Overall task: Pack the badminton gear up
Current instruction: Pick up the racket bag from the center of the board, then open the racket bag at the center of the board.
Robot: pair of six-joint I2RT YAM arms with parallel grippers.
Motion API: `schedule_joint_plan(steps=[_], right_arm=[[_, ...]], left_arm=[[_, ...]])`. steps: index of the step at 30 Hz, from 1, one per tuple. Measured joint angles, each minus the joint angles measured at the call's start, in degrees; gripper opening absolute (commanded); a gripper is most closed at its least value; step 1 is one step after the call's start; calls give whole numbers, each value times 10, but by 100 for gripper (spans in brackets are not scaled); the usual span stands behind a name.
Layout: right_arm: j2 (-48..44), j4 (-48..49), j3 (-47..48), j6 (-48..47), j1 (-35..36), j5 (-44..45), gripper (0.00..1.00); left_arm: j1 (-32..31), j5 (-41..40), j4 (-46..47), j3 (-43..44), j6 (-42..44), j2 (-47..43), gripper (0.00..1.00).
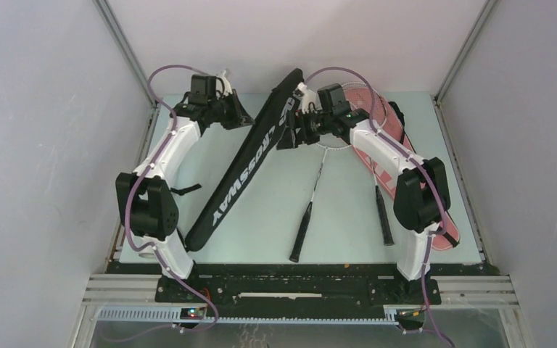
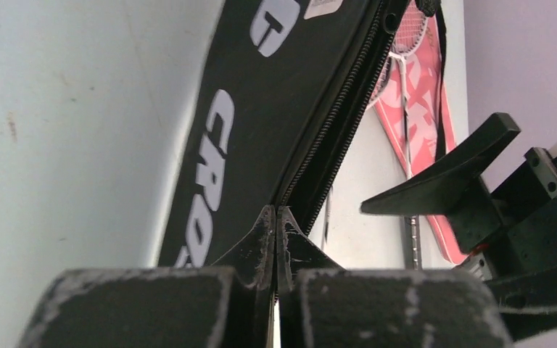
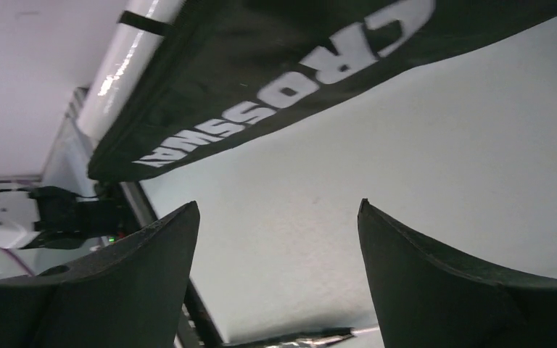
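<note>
black cover [image 1: 243, 170] slanting across table [image 1: 261, 225], rackets [image 1: 304, 225] beside

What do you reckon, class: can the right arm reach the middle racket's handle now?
Probably yes: the right gripper is open and empty, and the handle lies on bare table, clear of the cover, nothing lying across it.

I count one long black fabric racket cover lettered "CROSSWAY" [image 1: 243, 170], slanting across the left half; one pink fabric racket cover [image 1: 446, 238] along the right edge; two thin-shafted rackets with black grips between them, the left racket [image 1: 302, 228] and the right racket [image 1: 383, 214].
</note>
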Motion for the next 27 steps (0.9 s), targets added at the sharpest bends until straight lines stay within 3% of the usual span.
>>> schedule_joint_plan(steps=[11, 22, 27], right_arm=[[-5, 14, 18, 109, 24, 49, 86], [-3, 10, -3, 145, -1, 104, 61], [3, -2, -4, 139, -1, 136, 41]], left_arm=[[-79, -46, 76, -113, -71, -69, 0], [-104, -54, 104, -134, -102, -81, 0], [-108, -54, 110, -136, -102, -89, 0]])
